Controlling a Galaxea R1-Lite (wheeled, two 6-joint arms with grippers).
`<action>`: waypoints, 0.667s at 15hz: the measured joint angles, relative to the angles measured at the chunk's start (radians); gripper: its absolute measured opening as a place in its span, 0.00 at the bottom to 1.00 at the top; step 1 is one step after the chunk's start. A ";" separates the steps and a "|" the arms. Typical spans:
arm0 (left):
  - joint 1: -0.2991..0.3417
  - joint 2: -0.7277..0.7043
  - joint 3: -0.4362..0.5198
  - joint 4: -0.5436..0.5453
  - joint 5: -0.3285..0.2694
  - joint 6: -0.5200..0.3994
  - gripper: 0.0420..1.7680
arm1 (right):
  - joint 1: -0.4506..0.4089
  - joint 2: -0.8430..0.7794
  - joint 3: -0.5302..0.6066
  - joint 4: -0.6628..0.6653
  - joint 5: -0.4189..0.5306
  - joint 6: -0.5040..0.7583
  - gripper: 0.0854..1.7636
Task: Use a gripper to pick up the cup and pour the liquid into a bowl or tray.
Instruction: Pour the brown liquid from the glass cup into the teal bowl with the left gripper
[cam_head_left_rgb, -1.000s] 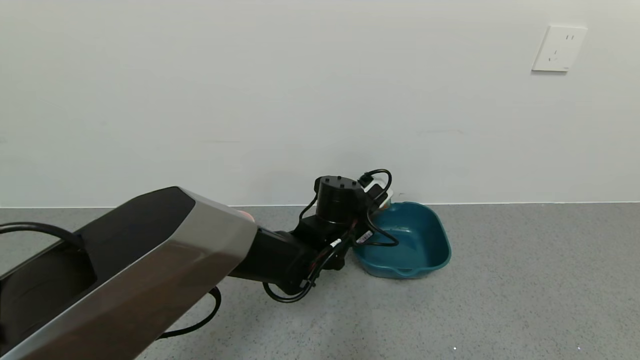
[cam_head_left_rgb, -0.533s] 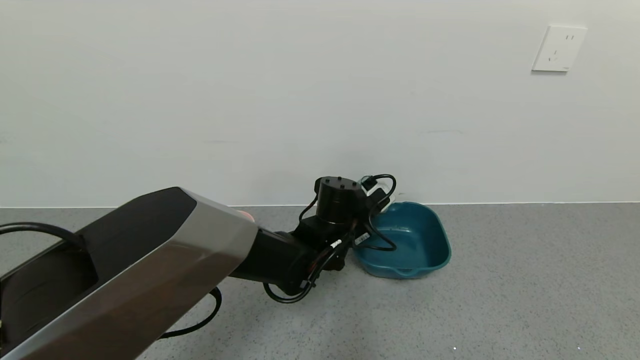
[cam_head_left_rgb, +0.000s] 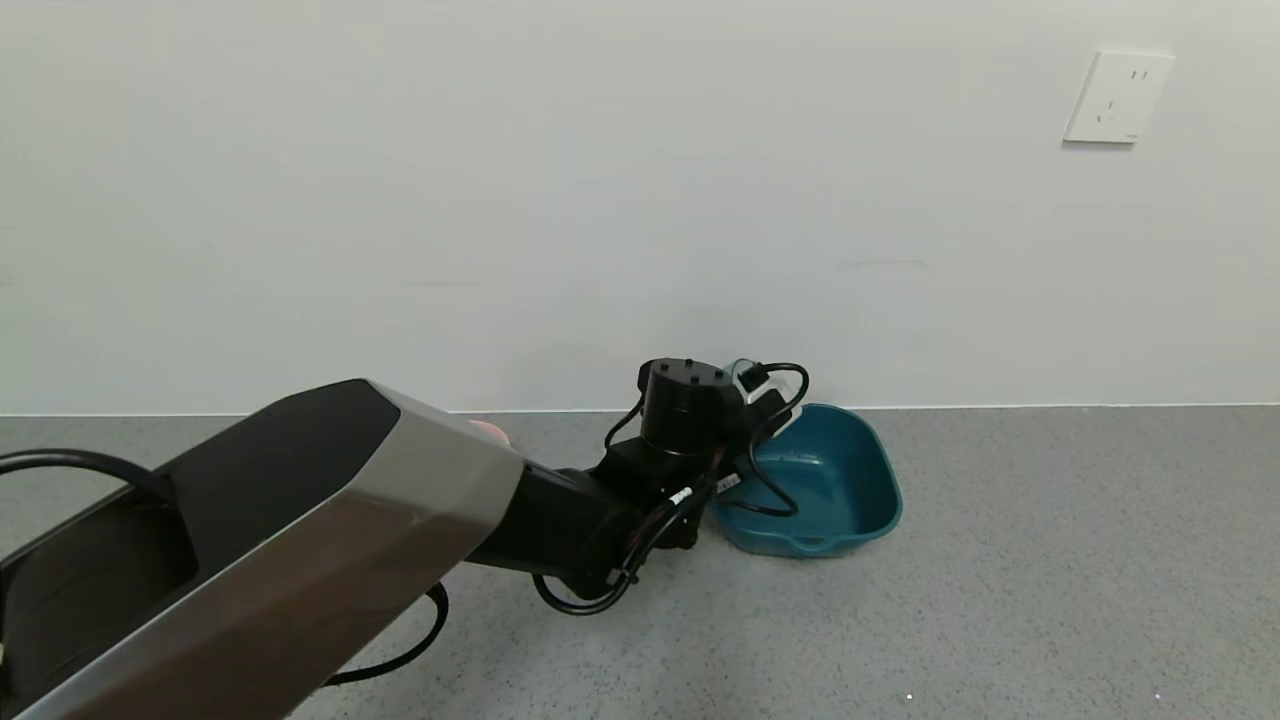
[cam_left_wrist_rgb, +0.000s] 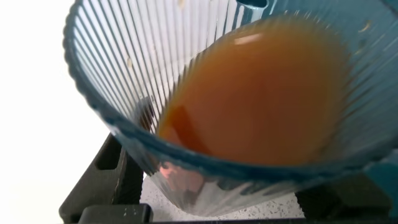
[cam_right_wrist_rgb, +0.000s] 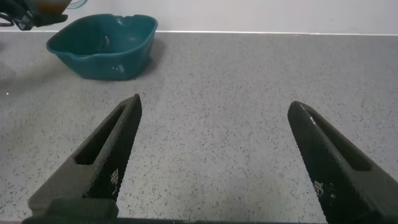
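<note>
Even, soft light fills every view, with faint shadows. The cup (cam_left_wrist_rgb: 249, 106) looms large against an overexposed white background in the left wrist view.

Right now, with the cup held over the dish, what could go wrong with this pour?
The left gripper holds the cup tilted, the liquid near its rim. It sits at the teal dish's wall-side edge in the head view, so the stream might miss. The dish looks light; the arm's cable hanging over it might nudge it. The right gripper is open, away from the dish.
</note>
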 joint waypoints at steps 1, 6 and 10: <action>-0.004 0.002 0.000 0.000 0.007 0.010 0.74 | 0.000 0.000 0.000 0.000 0.000 0.000 0.97; -0.013 0.007 0.000 -0.001 0.029 0.070 0.74 | 0.000 0.000 0.000 0.000 0.000 0.000 0.97; -0.014 0.006 0.000 -0.003 0.032 0.155 0.74 | 0.000 0.000 0.000 0.000 0.000 0.000 0.97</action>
